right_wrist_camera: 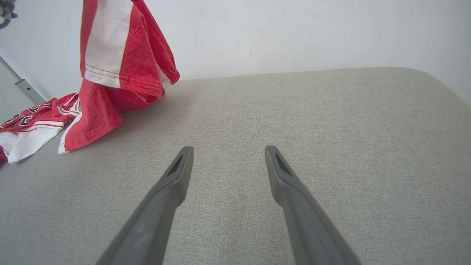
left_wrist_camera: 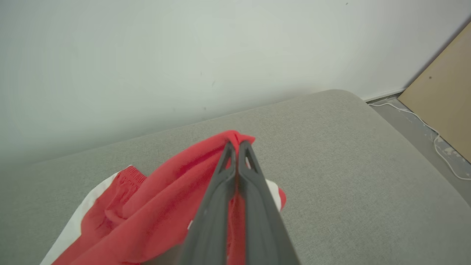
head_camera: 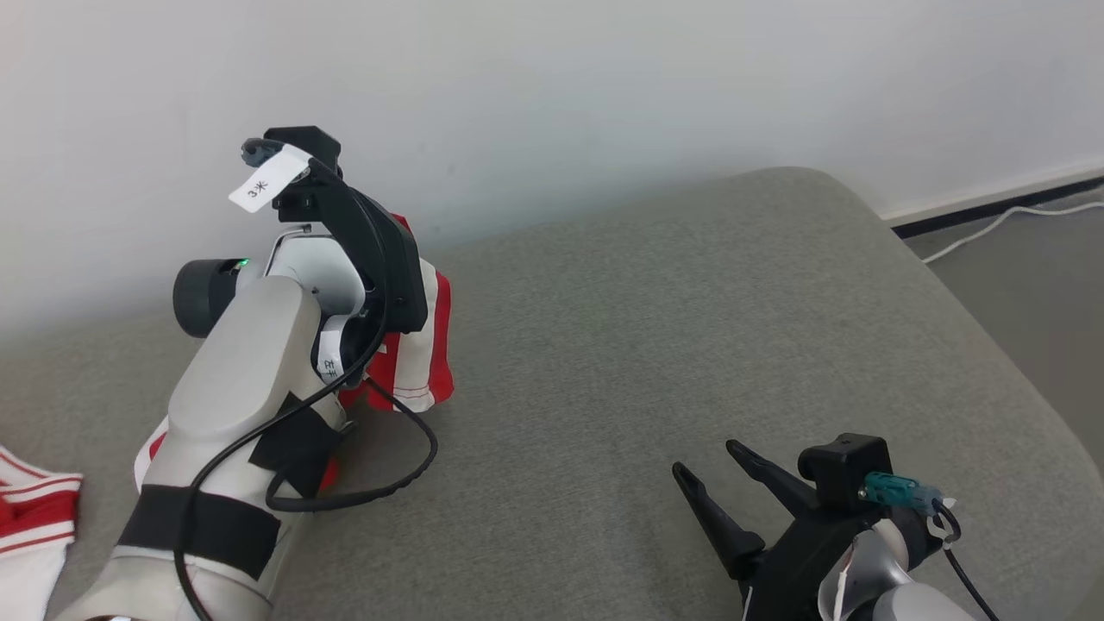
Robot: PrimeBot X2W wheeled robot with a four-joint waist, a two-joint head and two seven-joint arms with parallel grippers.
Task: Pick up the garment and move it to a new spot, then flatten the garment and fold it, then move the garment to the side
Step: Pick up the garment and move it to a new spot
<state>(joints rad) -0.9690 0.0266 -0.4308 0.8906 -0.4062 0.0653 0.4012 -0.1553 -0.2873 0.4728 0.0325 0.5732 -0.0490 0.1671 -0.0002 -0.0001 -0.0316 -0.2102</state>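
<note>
The red-and-white fabric garment [right_wrist_camera: 125,55] hangs lifted at the rear left of the grey upholstered cushion [head_camera: 647,328], its lower edge resting on the surface; the left gripper [left_wrist_camera: 236,144] is clenched on a red fold at the top; the right gripper [right_wrist_camera: 228,151] is released, fingers spread above bare cushion, well apart from the garment; a second red-and-white patterned garment [right_wrist_camera: 33,121] lies crumpled at the left edge.

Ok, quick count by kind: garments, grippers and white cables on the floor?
Garments: 2 (hanging garment, striped garment lying on the grey cushion)
Grippers: 2 (left gripper shut on the hanging garment, right gripper open)
Cables: 1 (white floor cable)
Total: 5
</note>
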